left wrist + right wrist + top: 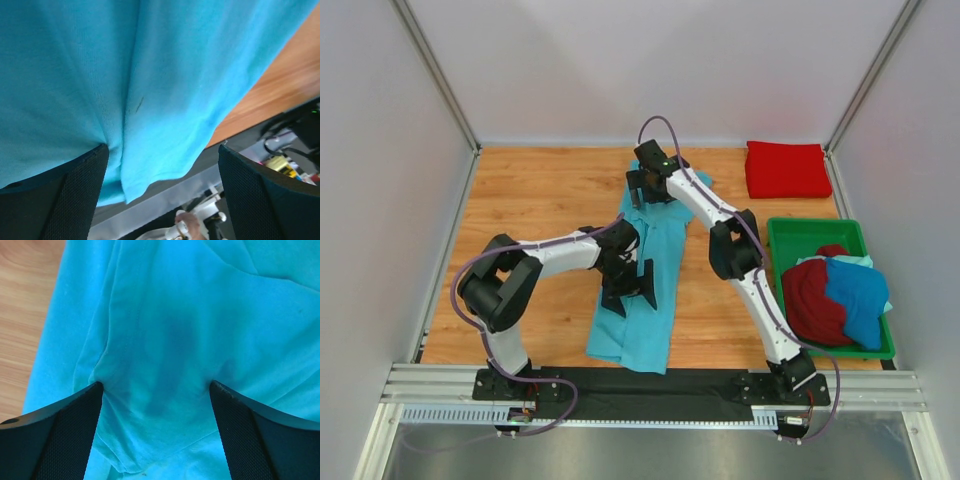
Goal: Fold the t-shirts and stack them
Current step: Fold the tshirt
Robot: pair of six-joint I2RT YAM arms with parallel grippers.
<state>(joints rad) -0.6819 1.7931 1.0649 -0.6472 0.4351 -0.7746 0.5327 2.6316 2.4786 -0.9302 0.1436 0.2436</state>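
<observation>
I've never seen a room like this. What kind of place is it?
Probably a robot testing booth, not a home: a left arm and right arm bolted to a metal rail, plain white walls around a wooden table, and a turquoise t-shirt spread out for folding.

Top external camera: mounted high above and behind the arm bases [505, 382], it looks down and forward over the whole wooden table [540, 200]. The light turquoise t-shirt [645, 280] lies lengthwise at centre, seen from far off.

Left wrist camera: very close above the t-shirt's middle, facing back toward its near hem. The left gripper [162, 150] frames the bottom corners, and the table's edge shows beyond the hem.

Right wrist camera: just as close over the t-shirt's far end, facing straight down past the right gripper [156, 386] — a strip of table lies left of the shirt.

All three views share the t-shirt — each wrist view shows a different stretch.
</observation>
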